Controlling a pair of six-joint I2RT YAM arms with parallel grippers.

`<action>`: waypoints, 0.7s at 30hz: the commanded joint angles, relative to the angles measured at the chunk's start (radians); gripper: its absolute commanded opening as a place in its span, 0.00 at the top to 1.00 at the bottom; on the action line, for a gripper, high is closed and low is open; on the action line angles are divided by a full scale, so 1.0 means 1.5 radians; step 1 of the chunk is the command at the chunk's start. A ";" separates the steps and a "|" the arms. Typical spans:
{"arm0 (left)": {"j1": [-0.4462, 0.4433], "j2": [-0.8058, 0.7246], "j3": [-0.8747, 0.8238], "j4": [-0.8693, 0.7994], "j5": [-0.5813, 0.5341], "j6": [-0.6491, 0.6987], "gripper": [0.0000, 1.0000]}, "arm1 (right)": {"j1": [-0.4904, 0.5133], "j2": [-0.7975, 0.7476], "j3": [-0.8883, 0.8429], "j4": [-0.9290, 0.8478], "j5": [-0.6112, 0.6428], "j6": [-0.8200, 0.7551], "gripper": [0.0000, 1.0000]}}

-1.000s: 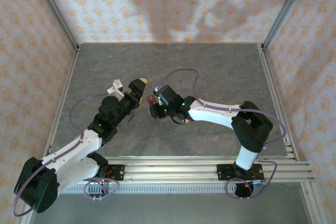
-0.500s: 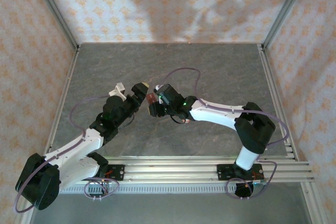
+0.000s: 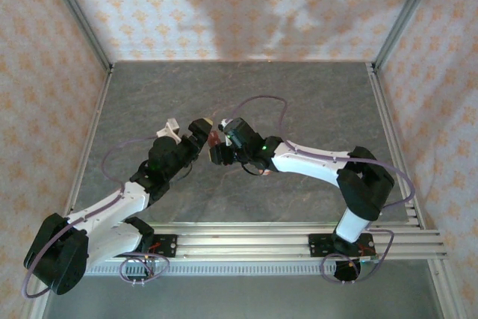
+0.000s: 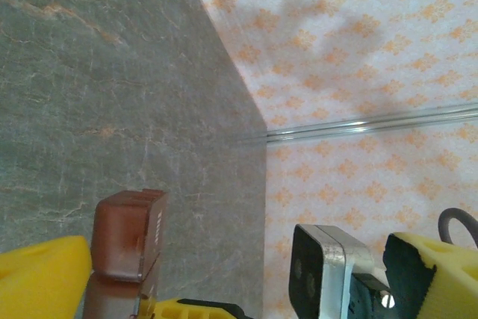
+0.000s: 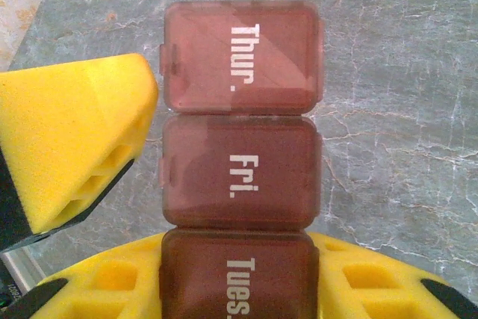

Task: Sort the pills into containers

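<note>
The containers are a brownish-red strip of joined square compartments with shut lids reading Thur., Fri. and Tues. My right gripper is shut on the Tues. end, a yellow finger on each side. In the top view it holds the containers just above the table's middle. My left gripper stands open right beside the strip's free end. One of its yellow fingers lies next to the Fri. lid. The left wrist view has the strip's end near one finger. The pills are out of view.
Patterned walls and aluminium posts enclose the grey stone-look table. A slotted rail runs along the near edge. Purple cables loop above both arms. The right wrist's camera housing is close to my left gripper.
My left gripper has turned and moved lower, staying open by the strip. My right gripper, still holding the containers, has shifted slightly away from the rail.
</note>
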 commanded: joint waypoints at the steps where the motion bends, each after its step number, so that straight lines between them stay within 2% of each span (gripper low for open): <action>1: -0.006 0.003 -0.003 0.031 0.008 -0.007 0.01 | 0.001 -0.006 -0.002 0.022 -0.004 0.011 0.60; 21: -0.016 0.020 0.003 0.053 0.003 -0.012 0.01 | 0.001 0.020 -0.005 0.038 -0.026 0.019 0.60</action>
